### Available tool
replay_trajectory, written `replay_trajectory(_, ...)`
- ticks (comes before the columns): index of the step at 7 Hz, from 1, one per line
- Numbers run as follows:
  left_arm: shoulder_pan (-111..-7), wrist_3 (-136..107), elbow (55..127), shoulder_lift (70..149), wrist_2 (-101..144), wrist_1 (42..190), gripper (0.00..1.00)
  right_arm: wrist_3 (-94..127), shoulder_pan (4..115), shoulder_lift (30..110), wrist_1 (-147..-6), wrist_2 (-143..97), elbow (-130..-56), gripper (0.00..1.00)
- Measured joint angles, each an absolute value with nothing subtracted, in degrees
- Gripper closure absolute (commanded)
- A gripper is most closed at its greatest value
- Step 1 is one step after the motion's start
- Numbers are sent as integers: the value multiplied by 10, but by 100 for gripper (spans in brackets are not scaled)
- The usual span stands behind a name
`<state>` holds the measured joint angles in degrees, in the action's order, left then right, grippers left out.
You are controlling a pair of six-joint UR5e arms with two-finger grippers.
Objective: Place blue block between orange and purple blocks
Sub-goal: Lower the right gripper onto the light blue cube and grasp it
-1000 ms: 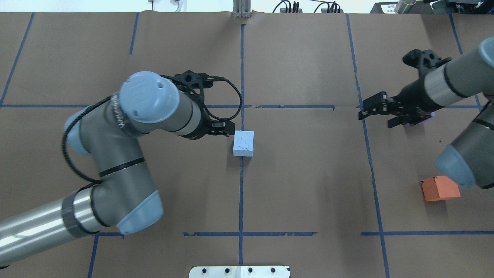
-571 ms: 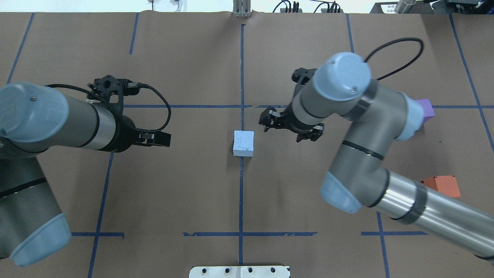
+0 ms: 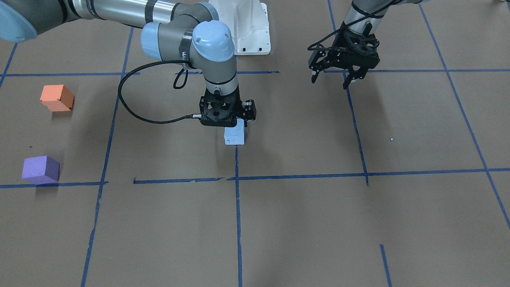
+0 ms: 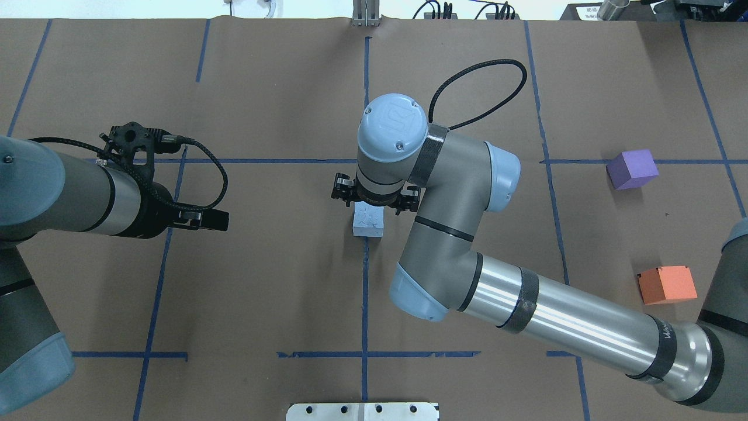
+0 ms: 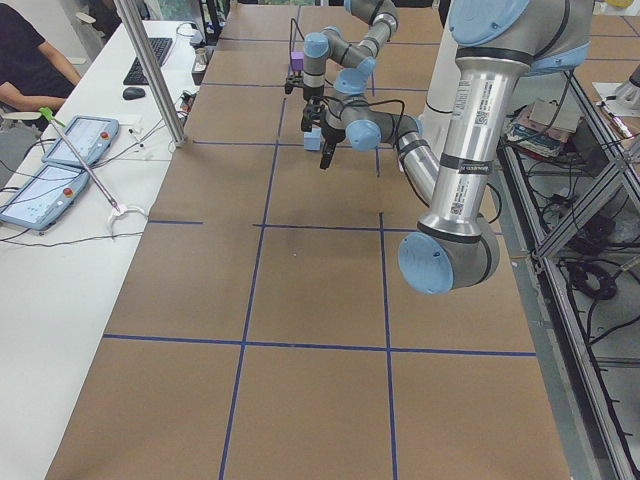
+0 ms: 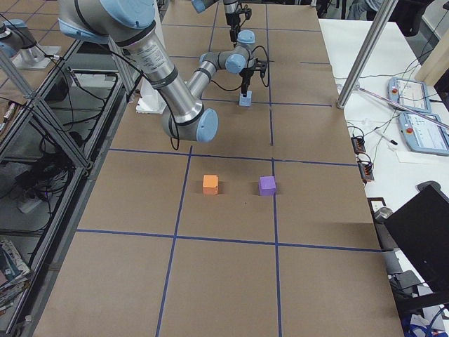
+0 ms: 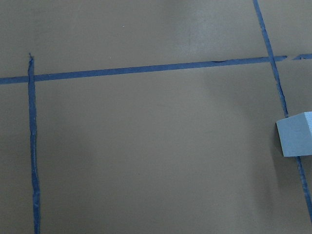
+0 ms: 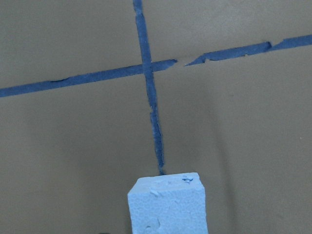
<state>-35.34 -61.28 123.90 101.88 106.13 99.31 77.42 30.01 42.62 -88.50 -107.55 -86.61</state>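
Observation:
The light blue block (image 4: pixel 368 223) sits on the brown table on the centre tape line; it also shows in the front view (image 3: pixel 234 136) and at the bottom of the right wrist view (image 8: pixel 168 204). My right gripper (image 4: pixel 374 202) hangs straight over it, jaws open, one on either side of the block's top (image 3: pixel 228 121). The purple block (image 4: pixel 632 168) and the orange block (image 4: pixel 667 285) lie apart at the far right, with a gap between them. My left gripper (image 4: pixel 219 220) is open and empty, well left of the blue block (image 7: pixel 296 134).
Blue tape lines divide the brown paper table (image 4: pixel 467 263) into squares. The white robot base plate (image 4: pixel 362 411) sits at the near edge. The right arm's long forearm (image 4: pixel 572 327) stretches across the table's right half, near the orange block.
My right gripper has swung left from beside the purple block to over the blue block. My left gripper has pulled back left, away from the blue block. The blocks have not moved.

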Motion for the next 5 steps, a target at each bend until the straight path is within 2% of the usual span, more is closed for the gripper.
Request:
replay_trajectory(4,-353,-613,1240,1019,1060,993,0,743,277,422,-876,-1048,-825,2)
replay_trajectory(5,-353,-613,1240,1019,1060,993,0,743,276,420,-865,-1045,-814,23)
